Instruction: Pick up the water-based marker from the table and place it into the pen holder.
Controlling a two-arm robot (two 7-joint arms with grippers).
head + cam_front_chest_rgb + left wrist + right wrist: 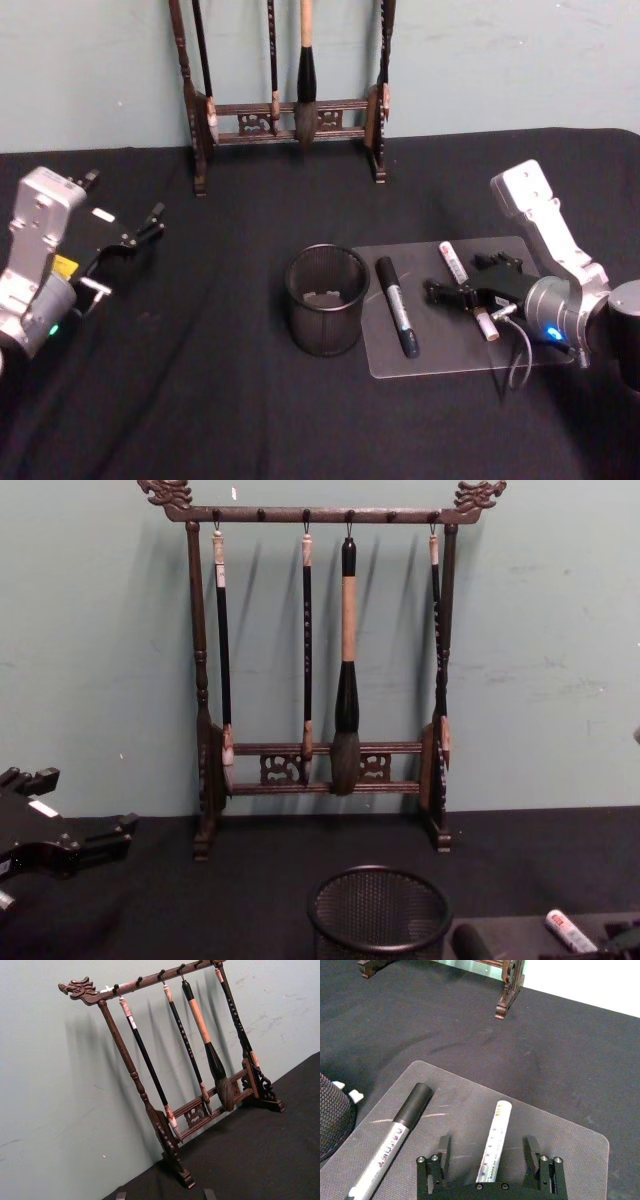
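Note:
The pen holder (pixel 325 300), a round black mesh cup, stands mid-table, left of a grey mat (pixel 450 350). It is also seen in the chest view (pixel 378 912). On the mat lies the water-based marker (pixel 458 268), slim and white with red print. My right gripper (pixel 465 278) hangs low over it, open, with the marker (pixel 492 1140) lying between the two fingers (pixel 442 1152), untouched. Far to the left my left gripper (pixel 125 255) hovers open and holds nothing.
A thicker grey marker with a black cap (pixel 397 305) lies on the mat between the cup and the white one. A tall wooden brush rack (pixel 285 115) with hanging brushes stands at the back against the wall. Black cloth covers the table.

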